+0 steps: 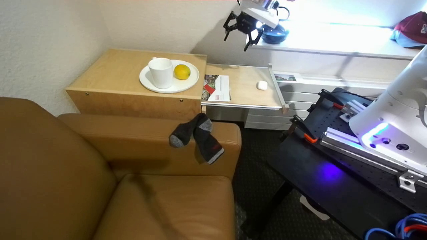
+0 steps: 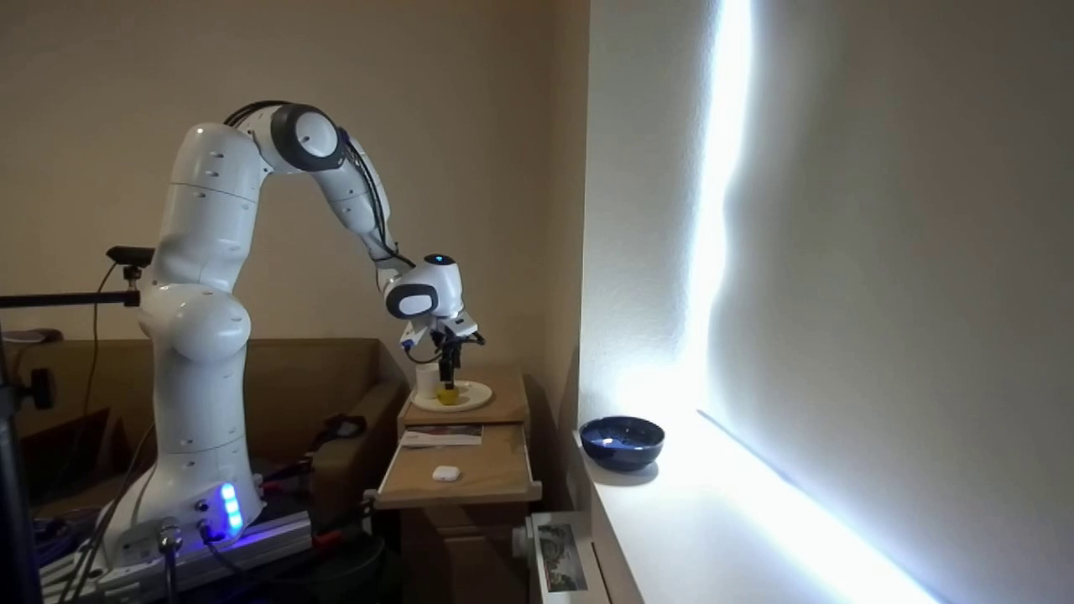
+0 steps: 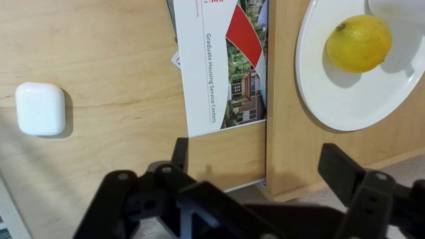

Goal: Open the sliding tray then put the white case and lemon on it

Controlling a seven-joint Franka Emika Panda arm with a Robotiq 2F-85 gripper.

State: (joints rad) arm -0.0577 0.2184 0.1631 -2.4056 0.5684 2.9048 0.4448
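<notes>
The tray (image 1: pixel 247 75) is out, and the case (image 3: pixel 40 109) already lies on it, near its outer end, so those two parts of the task look done. The lemon (image 3: pixel 359 43) is not yet there: it sits on the plate (image 3: pixel 345 106), on the table (image 1: pixel 113 73) past the tray's inner end, sharing that plate with a mug (image 1: pixel 161 74). The gripper (image 1: pixel 236 44) hangs above the tray, its jaws spread wide with nothing between them. The step in hand, I judge, is fetching the lemon. The next move calls for crossing from the tray to the plate, then coming down with a finger on either side of the lemon while keeping off the mug. Once lifted, the lemon would best be set low on the tray's middle, since a leaflet (image 3: pixel 202 73) covers part of the tray's inner end and round fruit may roll if dropped.
</notes>
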